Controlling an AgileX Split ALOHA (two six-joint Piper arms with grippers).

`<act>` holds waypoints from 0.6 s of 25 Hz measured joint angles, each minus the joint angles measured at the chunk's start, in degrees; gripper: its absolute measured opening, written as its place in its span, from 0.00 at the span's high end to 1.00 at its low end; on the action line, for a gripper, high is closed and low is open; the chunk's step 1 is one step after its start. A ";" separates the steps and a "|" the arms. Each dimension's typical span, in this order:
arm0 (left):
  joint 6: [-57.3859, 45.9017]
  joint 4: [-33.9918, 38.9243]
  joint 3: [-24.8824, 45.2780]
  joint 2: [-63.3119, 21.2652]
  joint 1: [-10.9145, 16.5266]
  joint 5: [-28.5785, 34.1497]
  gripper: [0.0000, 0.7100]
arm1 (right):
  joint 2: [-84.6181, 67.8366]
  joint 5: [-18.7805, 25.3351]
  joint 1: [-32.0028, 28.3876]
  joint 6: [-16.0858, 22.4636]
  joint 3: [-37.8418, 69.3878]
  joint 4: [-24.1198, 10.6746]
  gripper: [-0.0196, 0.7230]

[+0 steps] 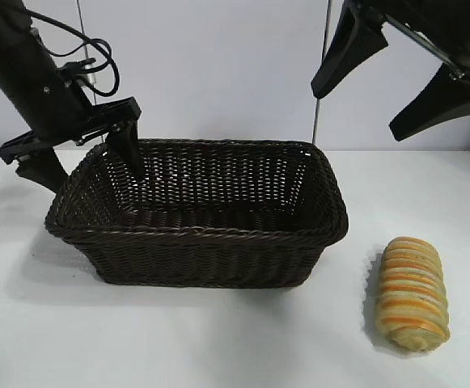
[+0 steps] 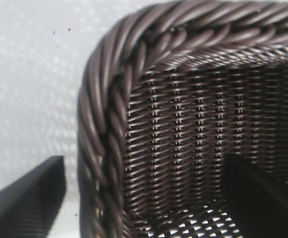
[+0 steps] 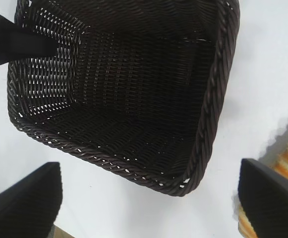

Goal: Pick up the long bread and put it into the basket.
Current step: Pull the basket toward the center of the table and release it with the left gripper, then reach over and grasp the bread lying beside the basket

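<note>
Long bread (image 1: 412, 293) laid on table (image 1: 218, 339) beside basket (image 1: 198, 234), right gripper (image 1: 396, 77) held wide above, left gripper (image 1: 85, 166) spread astride basket's corner rim, apparently untouching.

Glossy woven wicker basket (image 1: 202, 242)

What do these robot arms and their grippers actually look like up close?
Both arms are matte black. The left gripper sits on a flat black crossbar with small silver screws, a looped black cable trailing behind it, and has slim tapered fingers. The right gripper has two broad, wedge-shaped black fingers narrowing to points. No markings or labels show on either.
</note>
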 joint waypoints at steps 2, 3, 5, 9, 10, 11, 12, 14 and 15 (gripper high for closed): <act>-0.49 3.33 -2.83 -1.13 2.21 2.40 0.02 | 0.00 0.00 0.00 0.00 0.00 0.00 0.05; -0.64 5.06 -4.52 -1.43 3.39 3.59 0.02 | 0.00 0.00 0.00 0.00 0.00 0.00 0.05; -0.71 8.18 -7.43 -2.01 6.84 6.42 0.02 | 0.00 0.00 0.00 0.00 0.00 0.00 0.05; -0.70 12.24 -10.38 -3.64 15.48 9.66 0.02 | 0.00 0.19 0.00 0.00 0.00 0.00 0.05; -0.51 12.41 -10.51 -4.06 17.57 9.84 0.02 | 0.00 0.21 0.00 0.00 0.00 0.00 0.05; -0.43 12.41 -10.51 -4.62 20.11 10.13 0.02 | 0.00 0.21 0.00 0.00 0.00 0.00 0.05; -0.34 12.41 -10.51 -5.21 22.66 10.57 0.02 | 0.00 0.21 0.00 0.00 0.00 0.00 0.05; 0.20 11.29 -10.51 -6.34 27.26 11.28 0.02 | 0.00 0.21 0.00 0.00 0.00 0.00 0.05; 0.68 10.30 -10.51 -7.10 29.62 11.87 0.02 | 0.00 0.21 0.00 0.00 0.00 0.00 0.05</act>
